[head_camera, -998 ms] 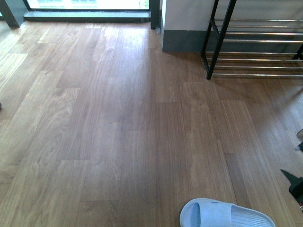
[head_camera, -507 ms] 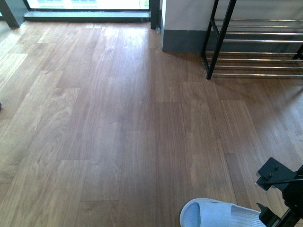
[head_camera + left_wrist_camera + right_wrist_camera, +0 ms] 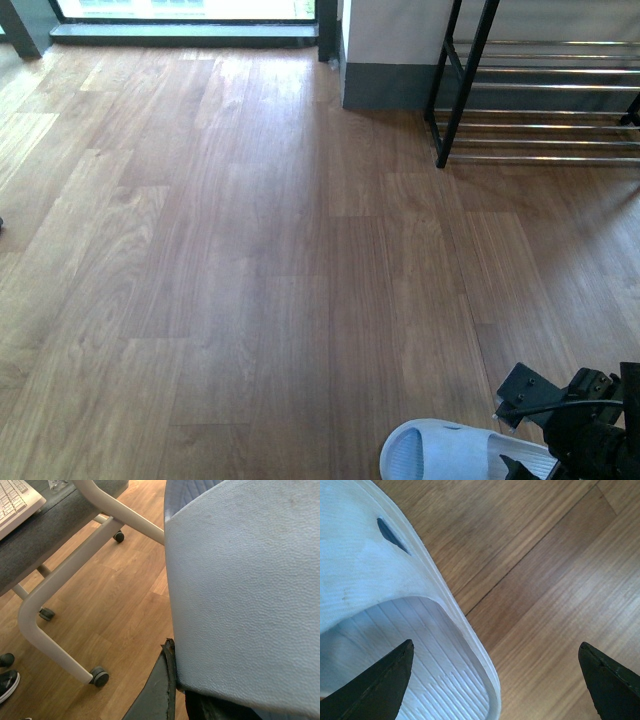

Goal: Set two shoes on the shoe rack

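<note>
A pale blue slide [image 3: 450, 455] lies on the wooden floor at the bottom edge of the front view. My right gripper [image 3: 495, 675] hangs open just above its side rim, one fingertip [image 3: 395, 680] over the ribbed footbed and the other [image 3: 605, 680] over bare floor. That arm [image 3: 585, 425] shows at the bottom right, right beside the slide. A second pale blue slide [image 3: 240, 590] fills most of the left wrist view, with my left gripper [image 3: 180, 685] shut on its edge. The shoe rack [image 3: 540, 100], black frame with chrome bars, stands at the far right.
A grey-based wall corner [image 3: 385, 85] stands left of the rack, and a window sill [image 3: 185, 30] runs along the back. The left wrist view shows a grey-cushioned chair on castors [image 3: 100, 676] with a keyboard [image 3: 15, 502], and a dark shoe [image 3: 7, 685] at the edge.
My right arm has come into the front view from the right edge and moved down and left, up to the slide on the floor. The slide has not moved.
</note>
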You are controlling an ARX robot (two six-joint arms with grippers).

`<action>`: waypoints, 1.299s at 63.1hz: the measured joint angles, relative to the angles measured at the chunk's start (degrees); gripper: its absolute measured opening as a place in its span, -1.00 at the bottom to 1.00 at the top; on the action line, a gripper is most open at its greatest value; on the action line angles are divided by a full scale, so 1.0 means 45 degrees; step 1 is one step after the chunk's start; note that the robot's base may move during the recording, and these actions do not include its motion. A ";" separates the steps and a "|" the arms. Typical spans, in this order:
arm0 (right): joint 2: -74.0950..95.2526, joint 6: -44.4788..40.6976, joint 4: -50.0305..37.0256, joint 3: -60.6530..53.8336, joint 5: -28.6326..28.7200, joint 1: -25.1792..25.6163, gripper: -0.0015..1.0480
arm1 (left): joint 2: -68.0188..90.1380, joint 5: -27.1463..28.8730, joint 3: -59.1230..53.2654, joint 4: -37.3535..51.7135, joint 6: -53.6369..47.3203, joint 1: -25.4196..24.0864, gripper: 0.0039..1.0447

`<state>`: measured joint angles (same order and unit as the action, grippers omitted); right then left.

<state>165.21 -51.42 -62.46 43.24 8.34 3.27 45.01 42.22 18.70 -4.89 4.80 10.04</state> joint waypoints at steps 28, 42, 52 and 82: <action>0.0612 0.1282 0.1175 0.1025 0.0758 -0.0981 0.82 | 0.0000 0.0000 0.0000 0.0000 0.0000 0.0000 -0.97; 0.0612 0.1525 0.1059 0.1098 0.2161 -0.1375 0.82 | 0.0000 0.0000 0.0000 0.0000 0.0000 0.0000 -0.97; 0.0631 0.1632 0.0806 0.1137 0.2370 -0.1530 0.82 | 0.0000 0.0000 0.0000 0.0000 0.0000 0.0000 -0.97; 0.0714 0.2754 0.0019 0.1088 0.1375 -0.2132 0.36 | 0.0000 0.0000 0.0000 0.0000 0.0000 0.0000 -0.97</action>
<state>168.42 -39.03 -62.37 48.14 14.52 -6.33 45.01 42.22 18.70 -4.89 4.80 10.04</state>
